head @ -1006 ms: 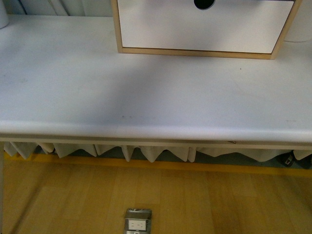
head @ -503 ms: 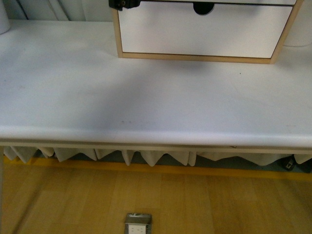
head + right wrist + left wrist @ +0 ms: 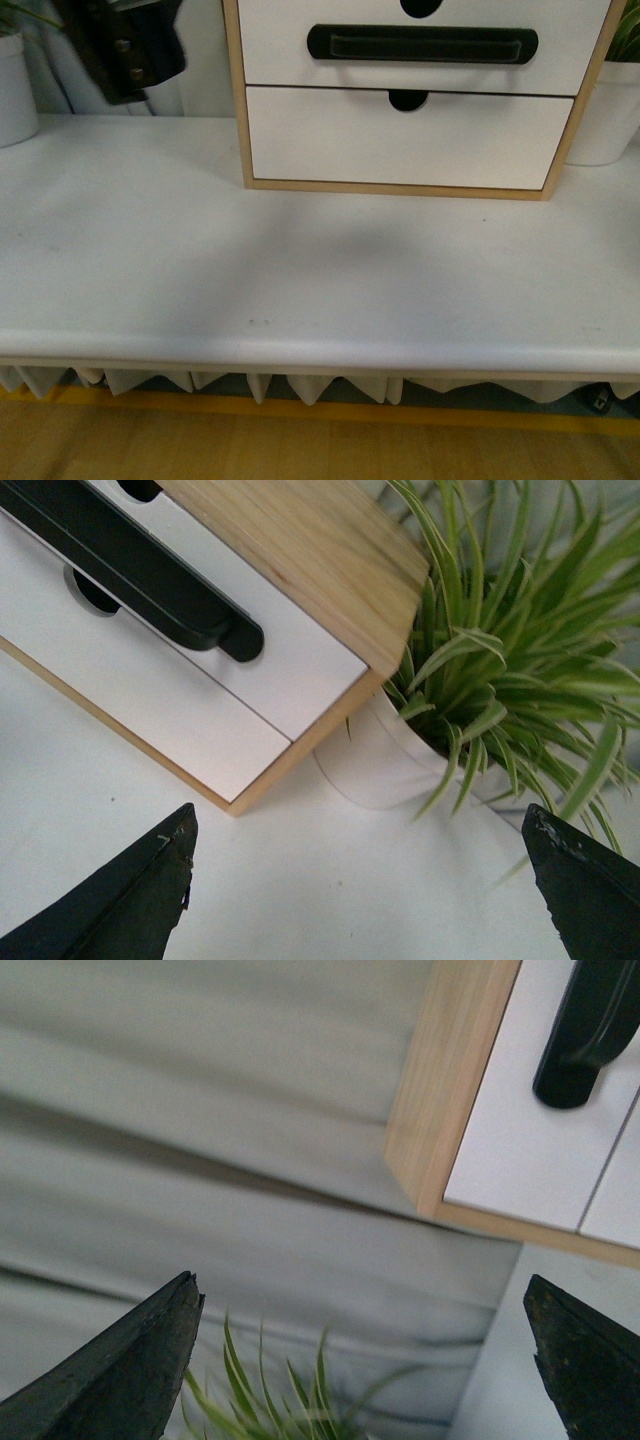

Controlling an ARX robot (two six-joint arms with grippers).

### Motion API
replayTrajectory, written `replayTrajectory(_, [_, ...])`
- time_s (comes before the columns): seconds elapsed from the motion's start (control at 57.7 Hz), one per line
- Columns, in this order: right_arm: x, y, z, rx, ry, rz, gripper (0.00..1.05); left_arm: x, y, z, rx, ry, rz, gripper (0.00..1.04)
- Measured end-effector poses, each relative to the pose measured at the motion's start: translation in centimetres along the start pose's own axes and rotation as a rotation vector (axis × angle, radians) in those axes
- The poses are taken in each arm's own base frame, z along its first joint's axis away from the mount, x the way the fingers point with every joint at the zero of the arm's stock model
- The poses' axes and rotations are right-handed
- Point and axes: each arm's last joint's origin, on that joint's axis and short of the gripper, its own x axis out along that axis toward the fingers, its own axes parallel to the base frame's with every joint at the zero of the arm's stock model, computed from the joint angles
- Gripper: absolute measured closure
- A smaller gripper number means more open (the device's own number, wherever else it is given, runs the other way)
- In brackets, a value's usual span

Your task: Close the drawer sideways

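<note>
The drawer (image 3: 560,60) is the upper white front in a light wood cabinet (image 3: 236,110), with a long black oval handle (image 3: 422,44) and a notch in its top edge. Its front looks level with the frame in the right wrist view (image 3: 290,670). My left gripper (image 3: 365,1360) is open and empty, off the cabinet's left corner (image 3: 450,1090), near the handle's end (image 3: 590,1030). My right gripper (image 3: 360,890) is open and empty above the table, off the cabinet's right corner, with the handle (image 3: 150,570) in sight.
A plain white drawer (image 3: 410,140) with only a notch sits below. A dark part of my left arm (image 3: 130,45) hangs left of the cabinet. White plant pots stand at left (image 3: 15,90) and right (image 3: 605,115); the right plant (image 3: 520,660) is leafy. White table (image 3: 300,280).
The front view has shifted upward: the cabinet sits lower in the picture, the handled drawer has come into sight, and my left arm has appeared at the upper left.
</note>
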Motion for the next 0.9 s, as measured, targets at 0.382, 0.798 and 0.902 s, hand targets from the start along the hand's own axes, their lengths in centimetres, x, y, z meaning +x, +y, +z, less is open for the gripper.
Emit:
replayTrajectory(0.382, [-10.1,3.9,-5.7,0.268,0.005,-0.153,0.09,-13.3,-1.4,-4.2,-0.47,0.372,-0.006,0.06])
replayTrajectory(0.798, [-11.5,5.4,-6.7,0.53,-0.109,-0.19,0.3,-16.2,-1.4,-5.1,-0.95,0.314,0.003,0.26])
replayTrajectory(0.902, [-11.7,6.2,-7.7,0.579,-0.115,-0.181,0.47,-16.9,-1.8,-5.4,-1.149,0.302,0.022,0.43])
